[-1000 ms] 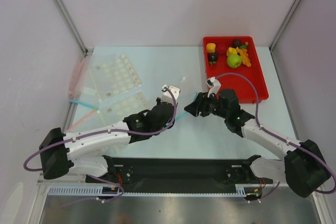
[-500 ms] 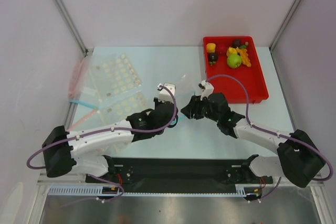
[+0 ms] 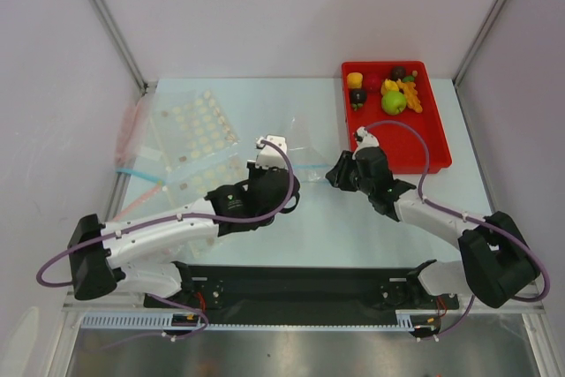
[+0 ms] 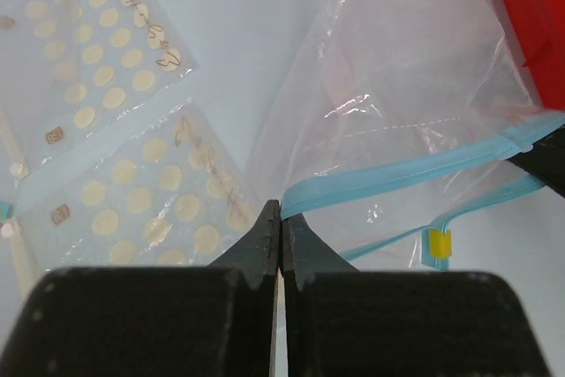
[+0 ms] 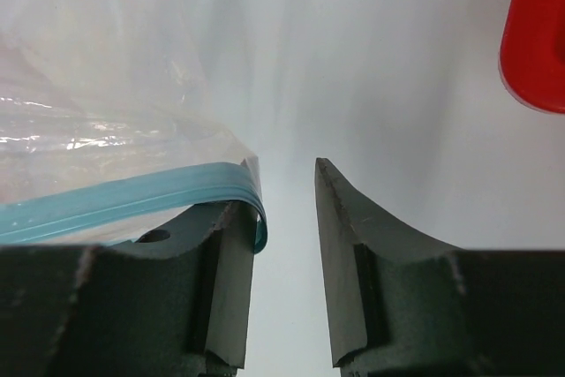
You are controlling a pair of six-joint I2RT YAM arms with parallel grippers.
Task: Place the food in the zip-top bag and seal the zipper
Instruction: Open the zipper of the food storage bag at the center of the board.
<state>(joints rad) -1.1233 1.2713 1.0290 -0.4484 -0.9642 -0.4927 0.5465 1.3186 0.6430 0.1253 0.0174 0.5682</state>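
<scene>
The clear zip-top bag (image 3: 305, 149) lies between my two grippers, its light-blue zipper (image 3: 311, 166) stretched across. My left gripper (image 4: 281, 216) is shut on the left end of the zipper (image 4: 397, 169), and a yellow slider tab (image 4: 439, 243) sits on the lower strip. My right gripper (image 5: 287, 174) stands open at the zipper's right end. The blue strip (image 5: 115, 196) curls over the tip of its left finger (image 5: 231, 245), with nothing between the jaws. The food (image 3: 393, 94) sits in the red tray (image 3: 440, 158): a green apple, an orange bunch, dark balls and yellow pieces.
Two clear bags with pale dots (image 3: 196, 143) lie at the back left, also seen in the left wrist view (image 4: 115, 50). More bags with pink strips (image 3: 131, 130) lie at the left wall. A corner of the red tray (image 5: 538, 41) is near my right gripper.
My right gripper has moved right toward the tray and its jaws have narrowed. The left gripper shifted slightly left, and the zipper now stretches out between them.
</scene>
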